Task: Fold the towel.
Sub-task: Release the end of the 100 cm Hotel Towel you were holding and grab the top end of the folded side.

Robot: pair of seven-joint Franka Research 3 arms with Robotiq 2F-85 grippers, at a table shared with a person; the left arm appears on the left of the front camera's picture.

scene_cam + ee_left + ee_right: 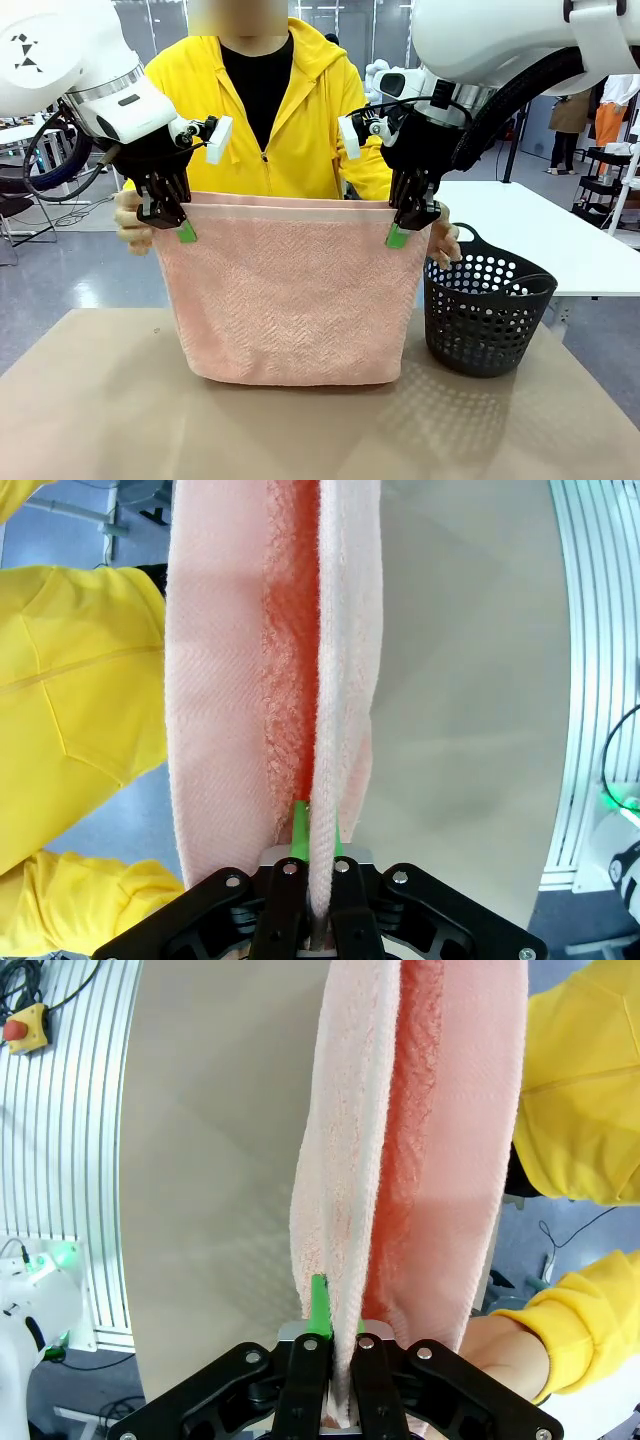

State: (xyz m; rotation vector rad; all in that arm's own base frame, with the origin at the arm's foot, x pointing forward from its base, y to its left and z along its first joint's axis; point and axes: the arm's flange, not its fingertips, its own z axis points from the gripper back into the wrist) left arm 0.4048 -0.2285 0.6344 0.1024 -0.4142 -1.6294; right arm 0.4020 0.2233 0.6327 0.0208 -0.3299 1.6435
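The towel (pixel 290 300) hung doubled above the table (pixel 100 410), long axis level between the arms. The left hand (pixel 172 222) and right hand (pixel 408 225) each clamped a top corner of the near layer; the person held the far one.

So the towel (pixel 290 300) hangs doubled over in the middle of the frame, its bottom fold down near the tan table (pixel 100 420). The left gripper (pixel 170 225) pinches its top left corner and the right gripper (pixel 408 228) pinches the top right. A person in a yellow hoodie stands behind it, with one hand (pixel 130 225) and the other hand (pixel 445 240) at those same corners. A black basket (pixel 485 310) sits lower right, just beside the towel.
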